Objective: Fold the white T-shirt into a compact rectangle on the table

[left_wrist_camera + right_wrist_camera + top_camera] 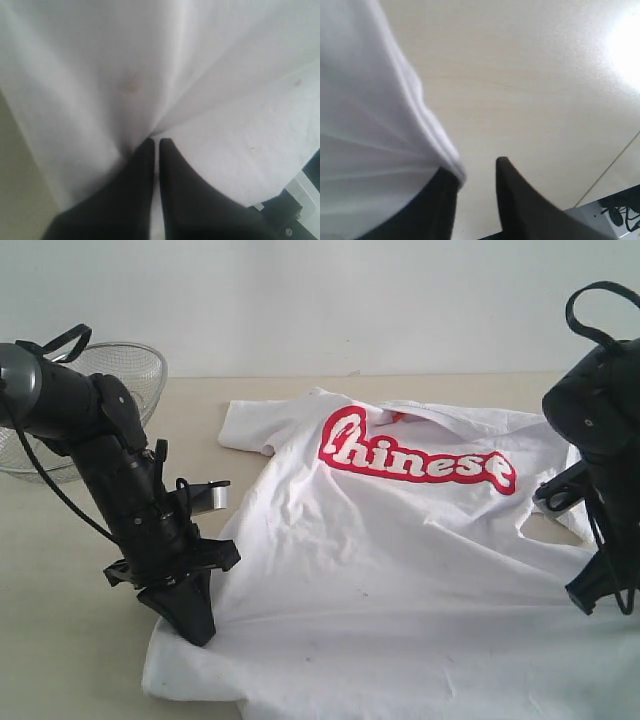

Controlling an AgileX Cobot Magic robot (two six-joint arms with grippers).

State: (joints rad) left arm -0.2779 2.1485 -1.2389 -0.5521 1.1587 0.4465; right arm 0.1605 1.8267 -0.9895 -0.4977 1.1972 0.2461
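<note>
The white T-shirt (400, 570) lies face up on the table (70, 640), its hem nearest the exterior camera and its neck farthest. At the hem's corner on the left arm's side, the left gripper (195, 625) points down into the cloth. In the left wrist view its two dark fingers (135, 190) stand pressed together with only a sliver between them, and the shirt's creases run in to their tips, so it is pinching a fold of the T-shirt. On the shirt's opposite edge, a little farther from the hem, the right arm comes down beside the cloth. The right wrist view shows the right gripper (475, 167) spread, with bare tabletop in the gap between its fingers. The shirt's rolled edge is draped over one finger, while the other finger (520, 200) stands clear of the cloth. Nothing is clamped there. Beyond both grippers, the red "Chinese" lettering (415, 452) runs across the chest, slanting slightly. Past it sits the ribbed collar (400, 415), with a short sleeve (255, 425) spread flat toward the left arm's side. Farther still, beyond that sleeve and well apart from the shirt, a round wire-mesh basket (130, 370) stands on the table behind the left arm.
</note>
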